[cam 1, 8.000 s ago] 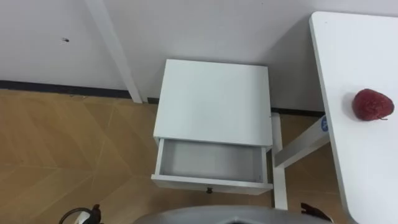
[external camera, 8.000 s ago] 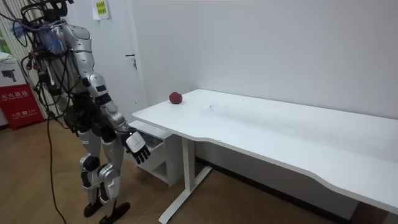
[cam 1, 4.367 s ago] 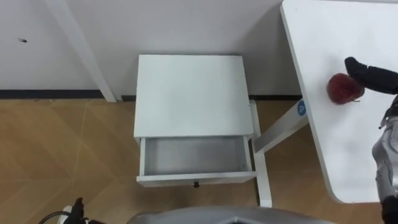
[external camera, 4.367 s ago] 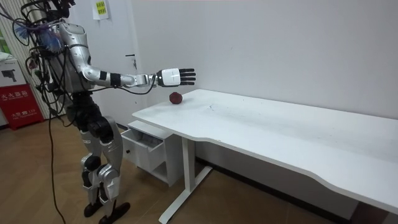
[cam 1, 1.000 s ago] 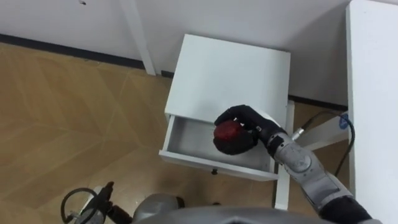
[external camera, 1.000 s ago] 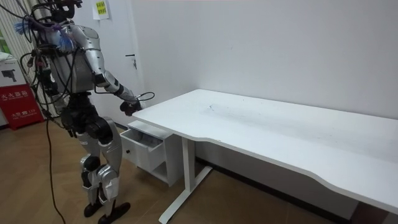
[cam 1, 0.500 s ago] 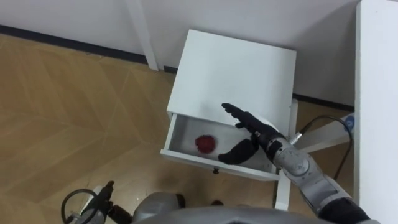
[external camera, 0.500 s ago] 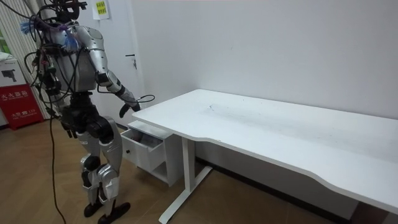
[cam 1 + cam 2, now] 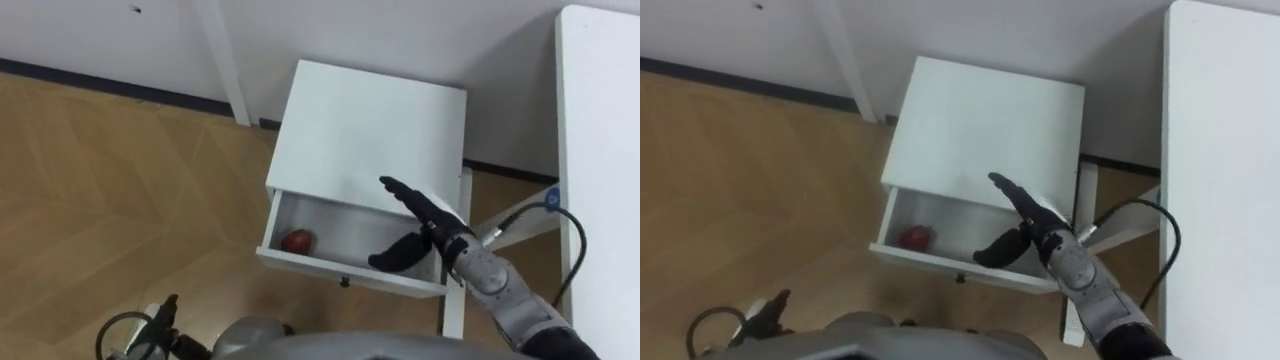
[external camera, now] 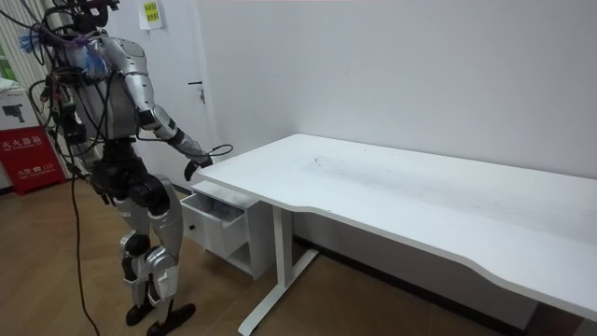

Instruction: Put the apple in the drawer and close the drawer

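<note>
The dark fingers [image 9: 402, 196] of the right hand [image 9: 430, 228] were straight and spread wide from the thumb, holding nothing, above the open drawer's [image 9: 350, 272] right end. The round red apple [image 9: 297, 241] lay in the drawer's left end, inside the smooth, white, square-topped cabinet [image 9: 370, 130].

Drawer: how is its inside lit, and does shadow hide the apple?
Left eye view: the drawer is greyer inside than the cabinet top, yet the apple shows plainly at its left; right eye view: likewise, with the right hand over its right.
</note>
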Available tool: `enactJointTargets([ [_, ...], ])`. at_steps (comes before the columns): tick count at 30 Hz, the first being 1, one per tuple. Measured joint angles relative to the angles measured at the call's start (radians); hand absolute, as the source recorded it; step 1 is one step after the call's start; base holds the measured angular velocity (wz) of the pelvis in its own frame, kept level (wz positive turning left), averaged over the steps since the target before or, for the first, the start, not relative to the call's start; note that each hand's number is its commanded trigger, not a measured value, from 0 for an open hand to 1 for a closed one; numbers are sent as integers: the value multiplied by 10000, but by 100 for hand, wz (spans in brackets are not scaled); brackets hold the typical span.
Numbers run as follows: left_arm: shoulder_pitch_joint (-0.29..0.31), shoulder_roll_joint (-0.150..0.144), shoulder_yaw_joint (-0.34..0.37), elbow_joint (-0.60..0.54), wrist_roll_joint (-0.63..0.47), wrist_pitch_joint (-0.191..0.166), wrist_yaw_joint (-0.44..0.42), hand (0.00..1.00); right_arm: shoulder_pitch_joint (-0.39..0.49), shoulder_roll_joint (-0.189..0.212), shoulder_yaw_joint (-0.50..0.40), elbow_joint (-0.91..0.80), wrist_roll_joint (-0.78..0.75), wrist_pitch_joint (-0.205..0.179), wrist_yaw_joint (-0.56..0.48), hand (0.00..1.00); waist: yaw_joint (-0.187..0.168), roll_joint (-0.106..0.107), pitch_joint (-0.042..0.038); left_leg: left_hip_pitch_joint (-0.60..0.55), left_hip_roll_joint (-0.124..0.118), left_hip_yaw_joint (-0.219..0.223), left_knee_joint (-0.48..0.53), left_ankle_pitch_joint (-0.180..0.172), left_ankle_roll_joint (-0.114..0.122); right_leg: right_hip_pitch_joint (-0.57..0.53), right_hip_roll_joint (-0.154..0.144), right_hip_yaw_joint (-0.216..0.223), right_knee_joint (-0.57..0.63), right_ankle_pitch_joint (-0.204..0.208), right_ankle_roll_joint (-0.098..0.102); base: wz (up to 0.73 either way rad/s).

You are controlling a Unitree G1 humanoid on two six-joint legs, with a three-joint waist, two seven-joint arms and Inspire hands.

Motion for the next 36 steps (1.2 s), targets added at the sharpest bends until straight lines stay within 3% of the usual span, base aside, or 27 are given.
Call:
enactJointTargets([
  [3, 209, -55, 356, -44, -21, -8, 157, 0, 598, -9, -643, 253, 439, -13, -289, 0, -107, 90, -108, 20, -10, 1, 34, -26, 33, 49, -20, -28, -5, -16, 31, 2],
  [5, 273, -73, 569, -51, -80, -3, 158, 0, 834, -6, -1100, 661, 814, -3, -498, 0, -284, 192, -104, 21, -36, 62, 170, -63, 84, -63, -64, 35, 324, -65, 103, -6],
  [7, 396, -149, 872, -14, -106, -4, 145, 0, 926, 24, -1701, 1225, 821, 9, -802, 0, -477, 360, -56, -23, -98, 411, 308, -151, 209, -600, -197, 52, 1580, -264, 411, -15],
  [8, 373, -166, 978, 186, -104, -25, 131, 0, 996, -8, -1869, 1569, 751, -16, -1074, 0, -645, 437, -37, -14, -131, 686, 305, -225, 324, -1453, -473, 15, 3321, -385, 617, 13],
  [9, 208, -159, 1095, 300, -96, -27, 138, 0, 1015, 32, -2053, 1834, 746, -49, -1214, 0, -866, 426, -48, -49, -365, 757, 445, -262, 424, -2557, -869, 114, 5555, -159, 950, 23],
  [10, 116, -170, 1106, 385, -83, -35, 150, 0, 1015, 32, -2164, 2013, 746, -99, -1290, 0, -948, 406, -40, -71, -476, 759, 602, -298, 535, -3181, -1055, 300, 6594, 293, 1107, 29],
  [11, -17, -216, 1092, 567, -52, -49, 149, 0, 1023, 16, -2511, 2550, 784, -217, -1482, 0, -1035, 532, -34, -160, -492, 826, 1016, -435, 749, -4414, -1255, 678, 8427, 1988, 1341, 0],
  [12, -49, -216, 1118, 574, -13, -80, 146, 0, 946, -47, -2785, 3084, 1015, -316, -1582, 0, -1055, 878, -52, -394, -352, 987, 1376, -613, 976, -5585, -1284, 1070, 10240, 3160, 1255, -18],
  [13, -103, -134, 1127, 598, -107, -32, 146, 0, 968, -167, -2816, 3346, 1394, -360, -1670, 0, -1178, 814, 17, -602, -396, 1079, 1863, -836, 1137, -6805, -1280, 1403, 13182, 2494, 997, -19],
  [15, -46, -110, 1118, 645, -313, 144, 141, 0, 1104, -366, -2814, 3997, 1901, -322, -1693, 0, -1482, 1154, 65, -784, -295, 950, 2190, -964, 1291, -7789, -1256, 1353, 15893, 1537, 760, 13],
  [17, -22, -13, 1108, 647, -315, 325, 148, 0, 1338, -364, -2796, 4497, 1921, -32, -1707, 0, -1708, 1233, 89, -916, -279, 819, 2358, -1028, 1368, -8019, -1240, 1424, 16309, 1145, 848, 20],
  [19, 154, -7, 1115, 631, -316, 387, 164, 0, 1491, -315, -2797, 4717, 1920, 381, -1660, 0, -1838, 1222, 96, -896, -321, 827, 2362, -1067, 1339, -7323, -1272, 1443, 14814, 984, 970, -3],
  [21, 485, -1, 1118, 531, -314, 448, 175, 0, 1487, -237, -2779, 4848, 1785, 764, -1663, 0, -1802, 1069, 109, -815, -467, 981, 2229, -1066, 1331, -5162, -1246, 1349, 10578, 640, 1270, -21],
  [22, 526, -1, 1117, 533, -317, 484, 178, 0, 1458, -236, -2774, 4850, 1794, 794, -1671, 0, -1774, 993, 112, -801, -534, 1014, 2152, -1042, 1290, -4572, -1257, 1317, 9493, 479, 1297, -25],
  [23, 526, -17, 1114, 541, -321, 600, 215, 0, 1381, -230, -2774, 4855, 1786, 813, -1718, 0, -1674, 777, 68, -775, -635, 1096, 1919, -944, 1119, -3528, -1180, 1279, 7710, 84, 1323, -29],
  [24, 463, -18, 1109, 545, -458, 665, 385, 0, 1292, -159, -2778, 4858, 1784, 809, -1823, 0, -1491, 598, 57, -692, -722, 1247, 1501, -747, 787, -2646, -998, 1421, 6118, -336, 1295, -32],
  [25, 415, -16, 1109, 543, -521, 668, 484, 0, 1243, -122, -2778, 4858, 1797, 795, -1867, 0, -1385, 515, 35, -699, -728, 1284, 1309, -650, 626, -2307, -870, 1443, 5373, -477, 1279, -32],
  [26, 322, 21, 1109, 547, -540, 671, 654, 0, 1160, -19, -2780, 4853, 1815, 779, -1911, 0, -1229, 418, -9, -725, -720, 1289, 1011, -456, 305, -1659, -634, 1414, 4054, -599, 1186, -16],
  [27, 239, 52, 1109, 549, -529, 721, 829, 0, 1060, 64, -2780, 4832, 1803, 781, -1910, 0, -1172, 278, 6, -729, -722, 1301, 768, -299, 102, -1148, -455, 1386, 2902, -583, 1033, -11],
  [30, 137, 33, 1105, 553, -518, 740, 1034, 0, 955, 146, -2787, 4804, 1932, 745, -1894, 0, -999, -18, -49, -661, -710, 1362, 643, -194, 208, -298, -378, 1003, 1236, -387, 742, -7],
  [36, 148, -4, 1105, 557, -504, 758, 1070, 0, 977, 253, -2788, 4822, 1794, 572, -1863, 0, -979, -79, -27, -470, -697, 1319, 599, -223, 160, 227, -318, 809, 587, -341, 676, 4],
])
